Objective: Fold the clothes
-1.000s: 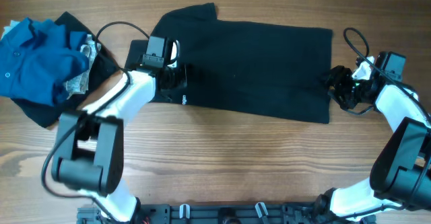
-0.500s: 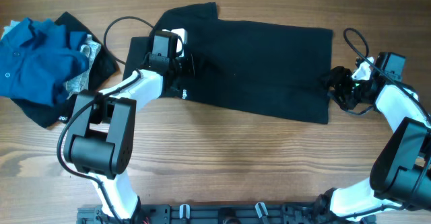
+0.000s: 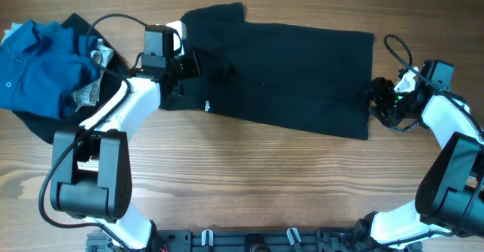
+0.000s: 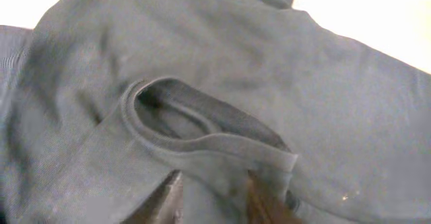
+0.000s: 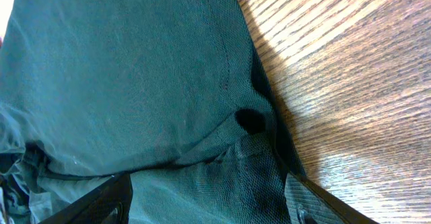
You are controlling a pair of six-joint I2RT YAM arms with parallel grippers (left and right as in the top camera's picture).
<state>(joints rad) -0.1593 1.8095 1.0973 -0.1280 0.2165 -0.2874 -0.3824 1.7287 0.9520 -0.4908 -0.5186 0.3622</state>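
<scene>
I'm mid-fold on the black shirt, which lies spread along the far edge of the bench. My left pincer has just let go of the collar, stands apart and has moved toward the far edge. My right pincer stays apart astride the hem. Next I need firm grips at both ends.

black short-sleeved shirt | lying flat, lengthwise left-right | collar at left | white mark lower-left edge

Your left gripper has moved away from you across the black shirt, out toward its sleeve end, elbow swinging wide. Its jaws, pinched a moment ago, have now come apart.
</scene>
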